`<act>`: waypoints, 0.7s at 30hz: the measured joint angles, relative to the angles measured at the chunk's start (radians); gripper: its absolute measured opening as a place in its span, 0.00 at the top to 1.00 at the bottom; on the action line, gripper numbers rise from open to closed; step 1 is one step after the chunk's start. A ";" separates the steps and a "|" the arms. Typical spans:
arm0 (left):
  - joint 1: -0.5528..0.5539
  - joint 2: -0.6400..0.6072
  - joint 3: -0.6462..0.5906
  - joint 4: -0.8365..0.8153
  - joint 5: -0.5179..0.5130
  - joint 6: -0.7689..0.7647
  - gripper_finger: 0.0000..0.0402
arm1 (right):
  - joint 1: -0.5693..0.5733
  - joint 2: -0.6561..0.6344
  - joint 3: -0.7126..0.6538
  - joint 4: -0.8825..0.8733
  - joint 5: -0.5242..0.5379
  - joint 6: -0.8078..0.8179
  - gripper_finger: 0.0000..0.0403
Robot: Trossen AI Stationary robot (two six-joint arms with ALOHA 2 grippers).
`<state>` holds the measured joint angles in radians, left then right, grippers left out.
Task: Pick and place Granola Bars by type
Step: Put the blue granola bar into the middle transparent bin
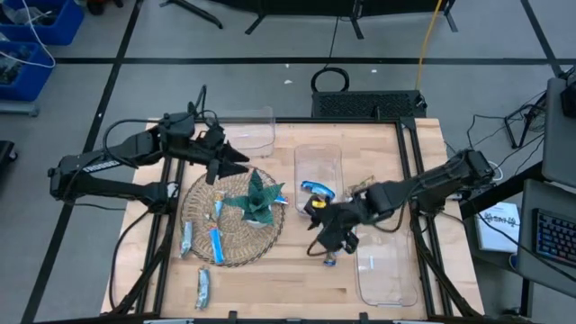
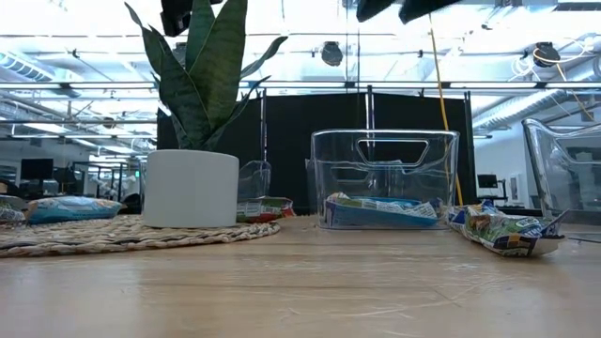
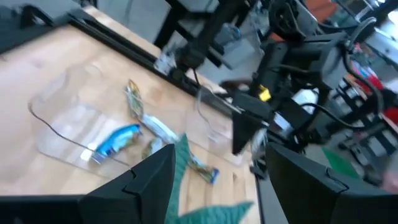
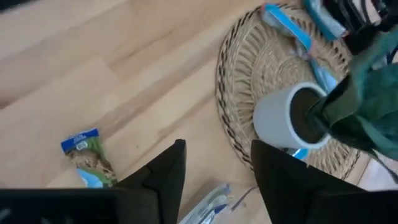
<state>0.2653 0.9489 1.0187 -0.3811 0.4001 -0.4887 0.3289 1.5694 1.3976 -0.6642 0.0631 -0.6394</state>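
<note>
One granola bar [image 4: 87,158] lies beside the right gripper [image 4: 214,165] — fingers apart, empty

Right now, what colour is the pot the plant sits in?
White. The pot shows best in the low view, standing on the woven mat.

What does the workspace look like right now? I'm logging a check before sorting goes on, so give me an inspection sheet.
Surface: wooden table, woven mat at left.
Job's things: granola bars on and near the mat; blue bar in the middle clear bin; loose bar on the wood.
Clutter: potted plant on the mat.
Grippers: left gripper open, above the mat's far edge; right gripper open, empty, over mid-table.
Cables: black loops on the floor.
Surroundings: blue crates, keyboard.
</note>
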 joint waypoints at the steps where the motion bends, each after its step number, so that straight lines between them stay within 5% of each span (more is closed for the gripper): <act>1: 0.000 0.000 0.000 -0.009 0.016 0.008 0.37 | 0.013 0.009 0.000 -0.013 0.021 0.011 0.55; 9: 0.000 0.000 0.000 -0.059 0.019 -0.004 0.37 | 0.058 0.076 -0.001 -0.042 0.038 0.042 0.44; 15: 0.000 0.000 0.000 -0.059 0.019 -0.011 0.37 | 0.082 0.137 -0.001 -0.141 -0.113 -0.023 0.37; 21: 0.000 0.000 0.000 -0.059 0.019 -0.019 0.37 | 0.074 0.219 -0.001 -0.224 -0.150 -0.132 0.40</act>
<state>0.2653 0.9489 1.0183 -0.4404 0.4187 -0.5082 0.4026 1.7879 1.3964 -0.8881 -0.0868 -0.7718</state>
